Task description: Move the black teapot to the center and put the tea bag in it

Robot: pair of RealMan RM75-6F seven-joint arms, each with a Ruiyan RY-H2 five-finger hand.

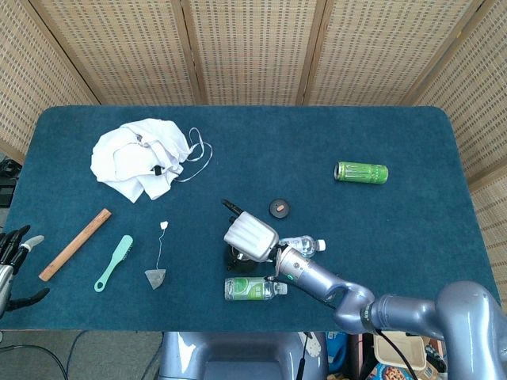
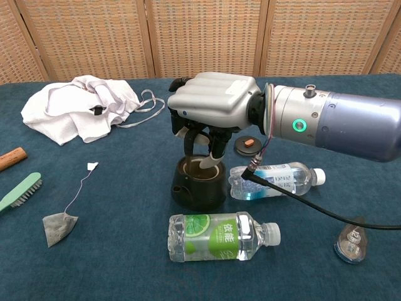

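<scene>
The black teapot [image 2: 198, 184] hangs open-topped by its handle from the right hand [image 2: 212, 106], whose fingers [image 2: 217, 150] curl round that handle, at least one tip dipping inside the opening. Just behind the fingers lies the small round lid [image 2: 246, 145]; beside them, towards the wrist, a clear water bottle [image 2: 276, 179] lies on its side, and just in front of the teapot lies a green-labelled bottle [image 2: 222, 237]. The tea bag [image 2: 59, 227] lies well apart from the fingers, its string running up to a white tag [image 2: 93, 166]; the left hand [image 1: 13, 263] hovers at the table edge, fingers spread, holding nothing.
</scene>
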